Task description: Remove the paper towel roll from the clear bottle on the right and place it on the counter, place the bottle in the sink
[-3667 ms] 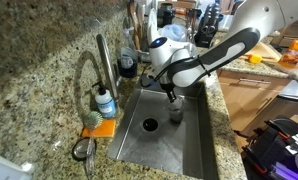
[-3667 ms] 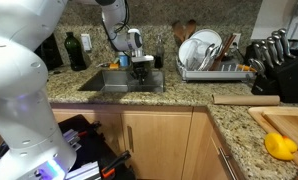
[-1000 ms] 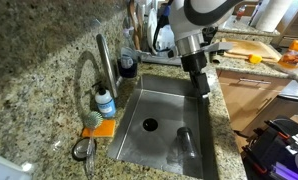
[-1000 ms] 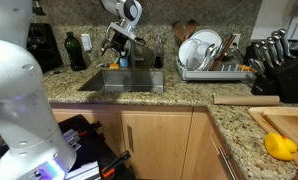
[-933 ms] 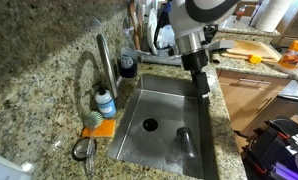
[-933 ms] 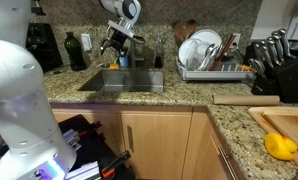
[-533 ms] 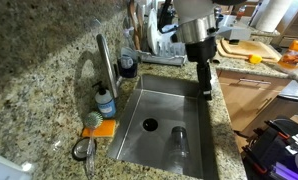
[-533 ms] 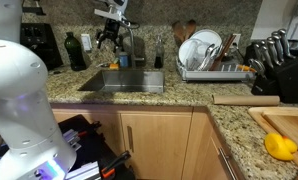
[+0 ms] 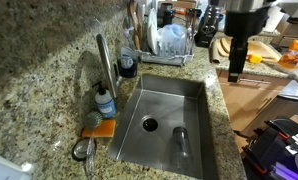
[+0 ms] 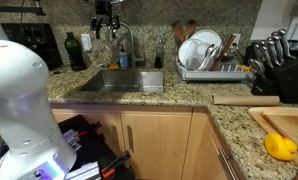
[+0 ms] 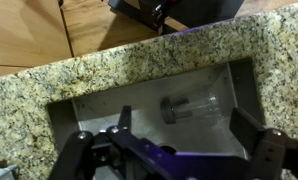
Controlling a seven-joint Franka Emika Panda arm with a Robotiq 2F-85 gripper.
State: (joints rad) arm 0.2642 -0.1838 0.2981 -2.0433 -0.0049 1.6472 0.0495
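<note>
A speckled granite bench [image 9: 49, 60] is shown, with a steel sink [image 9: 164, 105] set into it. The claw [image 9: 236, 70] is held high above the sink area, spread wide and grasping nothing. The bottle [image 9: 180, 140] is lying on its side on the sink floor, near the drain [image 9: 150, 125]. The roll is lying on the bench in front of the knife block.

The bottle step is judged done. Next, only a clear retreat seems called for.

In the wrist view the bottle [image 11: 189, 105] is seen from above, between parted fingers [image 11: 267, 150]. In an exterior view the floor of the sink [image 10: 119, 82] is hidden by the bench front, so no bottle is seen there.
</note>
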